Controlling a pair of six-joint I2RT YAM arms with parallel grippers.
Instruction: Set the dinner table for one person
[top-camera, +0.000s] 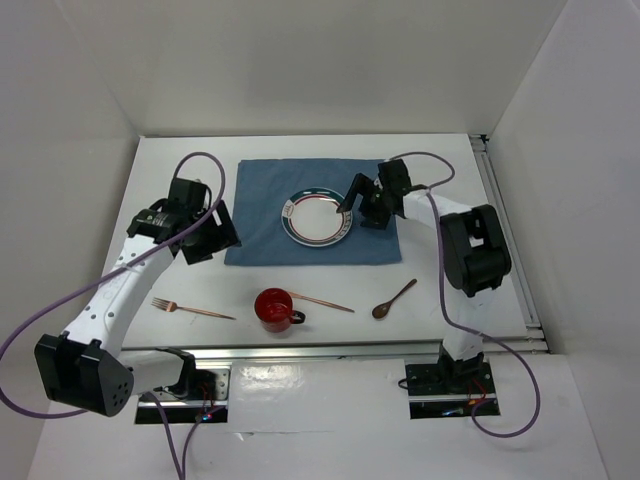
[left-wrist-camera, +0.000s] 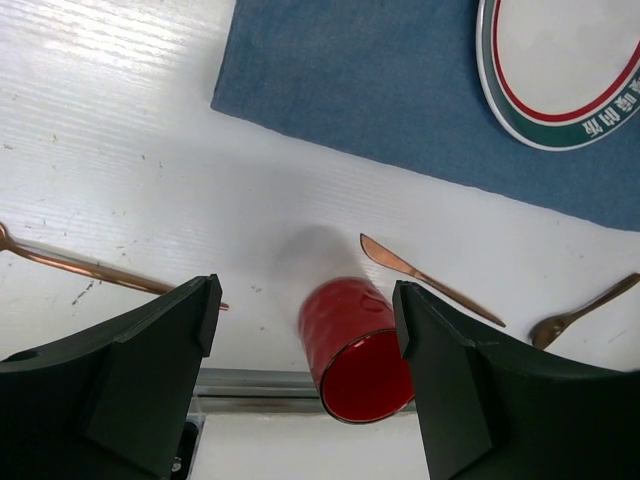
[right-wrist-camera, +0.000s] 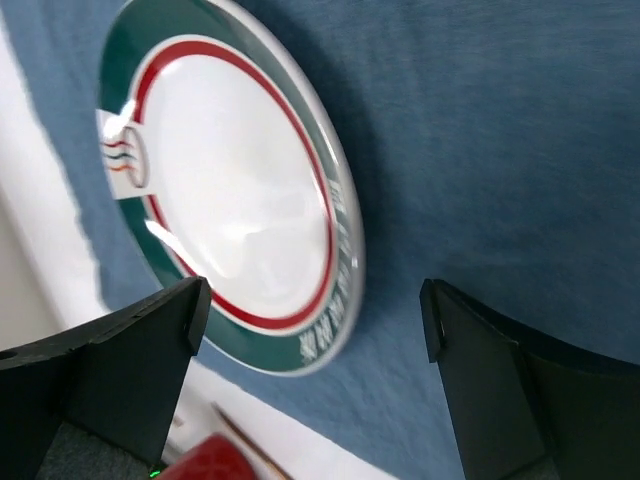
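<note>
The dinner table (top-camera: 200, 275), a broad white top with a metal rail along its near edge, fills the middle of the overhead view and bears everything else. At the left, the left gripper (left-wrist-camera: 302, 300) hangs above the bare surface just left of the blue placemat (top-camera: 262, 205), its jaws spread wide with nothing between them. The wrist view looks down past the fingers at the near row, so it seems poised to choose a piece. Nearest the left lies a copper fork (top-camera: 190, 308), flat and well apart from the mat. Right of it stands a red cup (top-camera: 273, 309), mouth up, close to the near rail. A copper knife (top-camera: 322, 301) lies just beside the cup, angled toward the right. Farther back, the green-and-red rimmed plate (top-camera: 320, 218) rests flat on the placemat, at about its centre, a sensible anchor for the cutlery to flank. The right gripper (right-wrist-camera: 312, 300) hovers over the plate's right rim, fingers wide and gripping nothing. Near and to the right, a spoon (top-camera: 393, 299) lies on bare table. None of the three utensils is beside the plate yet.
</note>
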